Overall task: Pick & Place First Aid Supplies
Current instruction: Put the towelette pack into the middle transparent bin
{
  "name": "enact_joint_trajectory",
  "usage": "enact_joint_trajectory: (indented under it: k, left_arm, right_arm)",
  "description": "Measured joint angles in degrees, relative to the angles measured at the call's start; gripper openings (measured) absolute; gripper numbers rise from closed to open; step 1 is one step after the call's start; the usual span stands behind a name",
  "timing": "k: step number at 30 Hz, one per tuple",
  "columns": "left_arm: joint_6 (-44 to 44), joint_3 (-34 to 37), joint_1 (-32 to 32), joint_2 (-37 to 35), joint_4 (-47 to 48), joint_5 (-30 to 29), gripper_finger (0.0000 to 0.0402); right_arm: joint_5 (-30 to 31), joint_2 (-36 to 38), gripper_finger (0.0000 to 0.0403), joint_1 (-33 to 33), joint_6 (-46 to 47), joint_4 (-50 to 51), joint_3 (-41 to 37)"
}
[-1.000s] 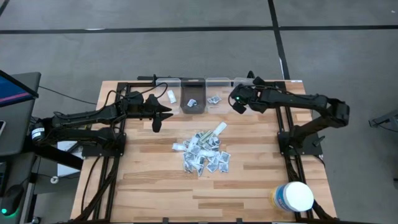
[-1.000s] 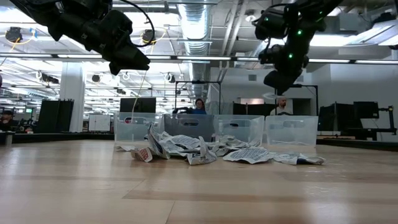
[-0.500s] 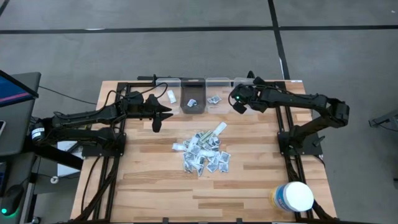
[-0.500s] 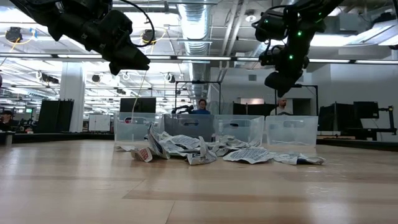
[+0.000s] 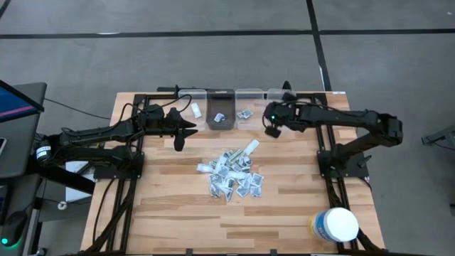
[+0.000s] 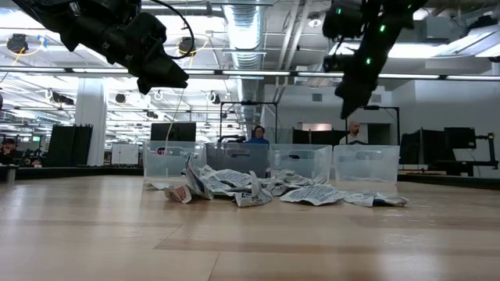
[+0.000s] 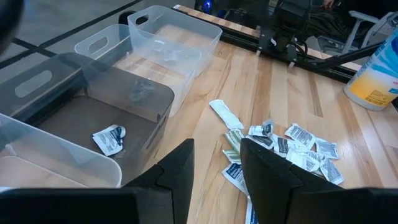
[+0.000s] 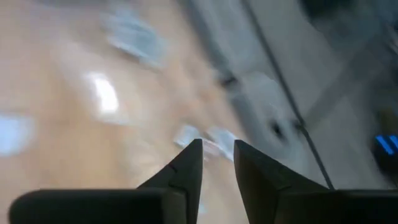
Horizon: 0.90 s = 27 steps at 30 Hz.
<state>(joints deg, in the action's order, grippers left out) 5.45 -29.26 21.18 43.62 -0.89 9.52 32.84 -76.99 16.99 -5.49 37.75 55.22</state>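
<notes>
The first aid supplies (image 5: 231, 174) lie in a loose pile of small white-grey packets at the middle of the table, also seen in the low view (image 6: 250, 187) and the left wrist view (image 7: 280, 146). A longer pale strip (image 5: 251, 147) rests flat at the pile's far edge. My left gripper (image 5: 178, 140) hovers open and empty to the left of the pile, near the bins. My right gripper (image 5: 271, 131) hangs in the air to the far right of the pile, open with a narrow gap (image 8: 217, 146), holding nothing.
Several clear bins (image 5: 220, 112) stand in a row along the far edge; some hold a packet or two (image 7: 109, 138). A large white tub with a yellow label (image 5: 335, 225) stands at the near right corner. Bare wood lies near the pile's near side.
My right gripper has shifted a little toward the near edge, staying beside the far right bin, turning at the wrist as it went. The left arm and the pile have kept still.
</notes>
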Motion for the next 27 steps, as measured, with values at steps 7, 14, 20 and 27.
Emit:
enact_joint_trajectory:
  k: [7, 14, 20, 27]
  left_arm:
    - [-0.02, 0.0, -0.01, 0.0, 0.0, 0.0, 0.0131]
    - [-0.65, 0.0, -0.01, 0.0, 0.01, 0.11, 0.0131]
    - [-0.6, 1.37, 0.0, 0.04, -0.04, 1.49, 0.0131]
    - [0.94, 3.03, -1.0, 0.04, -0.03, 1.48, 0.0131]
  right_arm:
    - [-27.69, 2.85, 0.007, -7.62, -11.47, -4.18, 0.02]
    - [-31.68, -0.45, 0.0069, -12.95, -12.72, -4.56, -0.11]
    - [-31.34, -8.0, 0.0069, -16.37, -13.38, -5.71, -0.09]
    - [-31.34, -14.4, 0.0069, -18.52, -17.22, -9.35, -0.05]
